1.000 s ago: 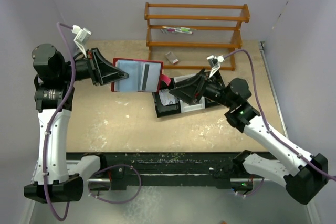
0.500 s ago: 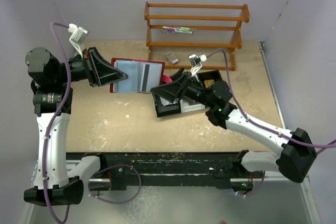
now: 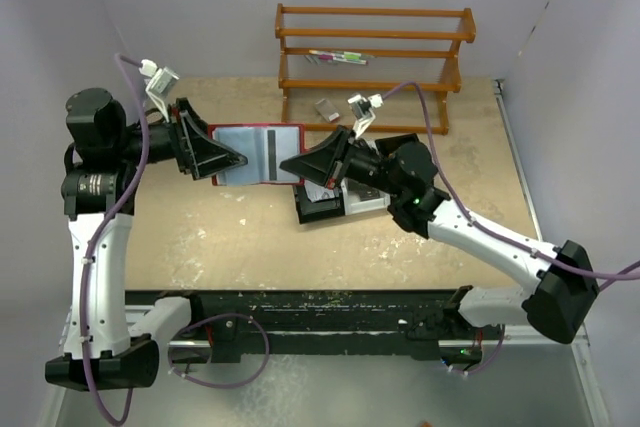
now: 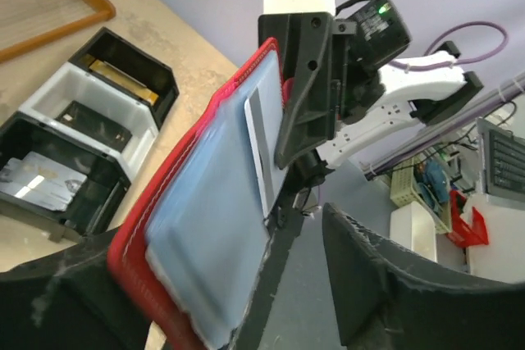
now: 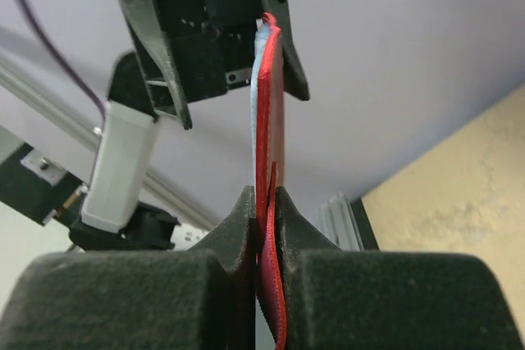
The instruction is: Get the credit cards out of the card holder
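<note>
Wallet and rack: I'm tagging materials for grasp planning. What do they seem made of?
The wallet: red, matte, leather-like cover with pale stitching along its edge; inside, clear sleeves with a plastic sheen. The rack: wood, apparently, with a smooth orange-brown finish.

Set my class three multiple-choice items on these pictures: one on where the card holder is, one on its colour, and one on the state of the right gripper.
1. Where is the card holder?
A. on the wooden rack
B. in the tray
C. held up off the table

2. What colour is its cover?
A. red
B. green
C. black

3. How does the right gripper stand?
A. wide open and empty
B. shut on the card holder's edge
C. shut on nothing

Key:
1 C: the wrist views show it in the air, resting on nothing.
2 A: its rim shows red in every view.
3 B: the right wrist view shows the red edge clamped tight.
</note>
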Controlling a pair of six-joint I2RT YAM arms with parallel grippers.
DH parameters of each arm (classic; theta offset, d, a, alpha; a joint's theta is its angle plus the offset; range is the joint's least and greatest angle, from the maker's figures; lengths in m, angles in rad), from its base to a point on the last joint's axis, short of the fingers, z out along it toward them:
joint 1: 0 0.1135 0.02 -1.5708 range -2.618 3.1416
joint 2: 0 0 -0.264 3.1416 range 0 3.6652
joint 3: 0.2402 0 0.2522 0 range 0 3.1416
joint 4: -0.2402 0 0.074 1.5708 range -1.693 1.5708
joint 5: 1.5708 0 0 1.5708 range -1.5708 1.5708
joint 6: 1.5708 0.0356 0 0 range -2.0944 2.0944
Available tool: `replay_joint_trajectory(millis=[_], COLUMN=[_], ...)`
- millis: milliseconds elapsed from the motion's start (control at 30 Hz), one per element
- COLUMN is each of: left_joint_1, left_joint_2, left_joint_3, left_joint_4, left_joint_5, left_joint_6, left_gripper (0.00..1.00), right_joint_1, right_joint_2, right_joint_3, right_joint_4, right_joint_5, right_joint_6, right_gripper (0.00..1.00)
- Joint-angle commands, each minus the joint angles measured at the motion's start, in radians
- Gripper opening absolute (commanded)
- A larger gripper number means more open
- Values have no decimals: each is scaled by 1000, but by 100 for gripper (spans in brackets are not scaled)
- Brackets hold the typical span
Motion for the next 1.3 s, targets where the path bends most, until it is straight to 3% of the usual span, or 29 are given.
replay_joint_trajectory(millis=[0,100,267,633,867,967,1267], left_joint_1=[1,-1,-1,0,-1,-1,0], left_joint_2=[48,82,94,92,119,135,220], left_joint_3=[143,215,254,160,172,191,164], left_joint_4=[-480,-714,-871,-858,-890,-920,-1068], left_joint_5=[-74,-112,-144,-131,-63,1,83], left_joint_6=[542,870,1083,1138,1144,1130,1234], left_gripper=[85,90,91,89,86,80,40], right_joint_1=[3,4,5,22,44,55,78], right_joint_2=[-24,34,148,253,315,345,438], right_joint_3=[236,366,538,715,771,814,935], right_joint_4=[-442,-721,-1063,-1290,-1293,-1317,-1354], right_joint_5=[-71,-109,-204,-325,-410,-414,-457], right_joint_6=[-255,-422,-644,-809,-820,-830,-850], right_gripper=[0,0,0,0,0,0,0])
